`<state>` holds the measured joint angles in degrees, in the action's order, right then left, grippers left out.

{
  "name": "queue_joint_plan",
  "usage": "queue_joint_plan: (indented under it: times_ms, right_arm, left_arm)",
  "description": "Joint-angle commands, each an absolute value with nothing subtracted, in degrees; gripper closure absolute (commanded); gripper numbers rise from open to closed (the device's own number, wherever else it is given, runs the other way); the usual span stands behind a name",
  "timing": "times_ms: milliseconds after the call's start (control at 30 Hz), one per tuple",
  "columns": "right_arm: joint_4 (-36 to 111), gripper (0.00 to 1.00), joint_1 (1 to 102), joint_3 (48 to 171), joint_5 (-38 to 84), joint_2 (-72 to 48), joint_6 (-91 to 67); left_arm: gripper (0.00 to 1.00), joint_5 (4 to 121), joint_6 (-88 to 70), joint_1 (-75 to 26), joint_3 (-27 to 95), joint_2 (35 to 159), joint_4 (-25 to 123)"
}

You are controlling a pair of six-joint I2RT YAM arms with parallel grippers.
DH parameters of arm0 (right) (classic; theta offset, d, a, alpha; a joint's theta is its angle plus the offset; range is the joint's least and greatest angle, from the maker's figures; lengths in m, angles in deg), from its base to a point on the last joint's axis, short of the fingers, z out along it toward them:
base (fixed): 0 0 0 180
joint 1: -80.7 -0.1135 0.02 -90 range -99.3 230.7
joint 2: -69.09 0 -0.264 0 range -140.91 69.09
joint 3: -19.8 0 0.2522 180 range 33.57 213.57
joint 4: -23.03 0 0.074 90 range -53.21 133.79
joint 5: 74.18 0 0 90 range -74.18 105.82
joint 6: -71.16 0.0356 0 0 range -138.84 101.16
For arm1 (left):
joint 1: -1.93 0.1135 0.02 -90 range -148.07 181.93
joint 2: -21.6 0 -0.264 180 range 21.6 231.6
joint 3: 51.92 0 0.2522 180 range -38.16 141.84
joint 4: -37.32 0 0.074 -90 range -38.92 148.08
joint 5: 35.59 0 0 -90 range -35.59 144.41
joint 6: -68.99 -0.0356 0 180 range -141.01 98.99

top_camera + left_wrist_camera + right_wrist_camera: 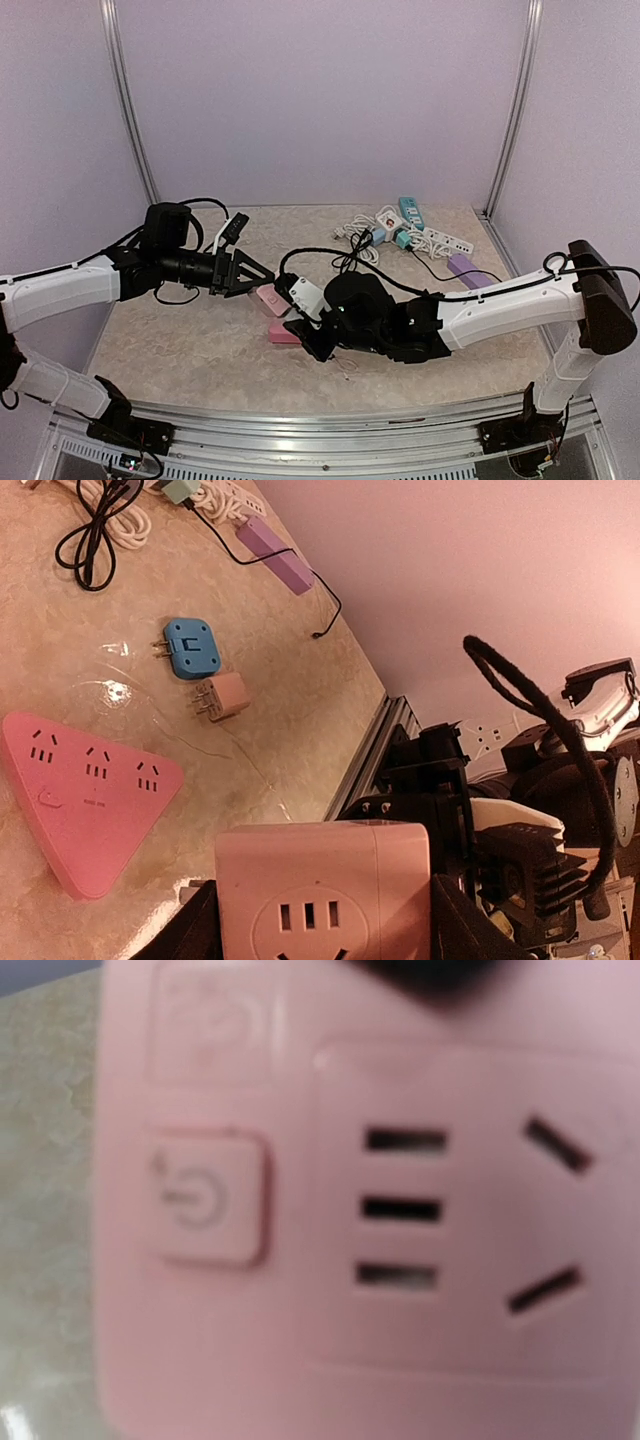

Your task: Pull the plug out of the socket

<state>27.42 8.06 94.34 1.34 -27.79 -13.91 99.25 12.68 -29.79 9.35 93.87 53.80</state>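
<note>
My left gripper [247, 274] had its jaws closed on the pink socket [322, 880], with one slotted face turned toward the left wrist camera. The right gripper [305, 336] sat just to the socket's right, facing it. The two arms met nearly in line across the table [190, 350] with the socket between them. The right wrist view was filled by a socket face with a power button. The right jaws did not show, so I could not tell whether they were open or closed. I could not pick out the plug for certain, only a dark shape [430, 972] at that face's top edge. I judged the right arm the one to pull, straight away from the left.
</note>
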Motion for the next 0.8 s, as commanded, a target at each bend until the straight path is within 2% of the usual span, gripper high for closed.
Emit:
queue_joint_plan:
  times_ms: [0,500,767]
  right_arm:
    - [28.17,1.00,4.76,95.71,7.05,-27.00,-16.56]
    - [28.26,1.00,4.68,94.90,-4.95,-25.29,-11.63]
    - [29.01,1.00,7.58,90.13,-10.02,-18.84,-5.48]
  left_arm:
    - [0.58,93.78,9.31,-27.17,11.53,95.23,53.17]
    - [0.58,92.81,9.35,-27.07,11.27,94.84,53.19]
    - [0.58,89.92,10.20,-24.26,8.06,90.49,53.27]
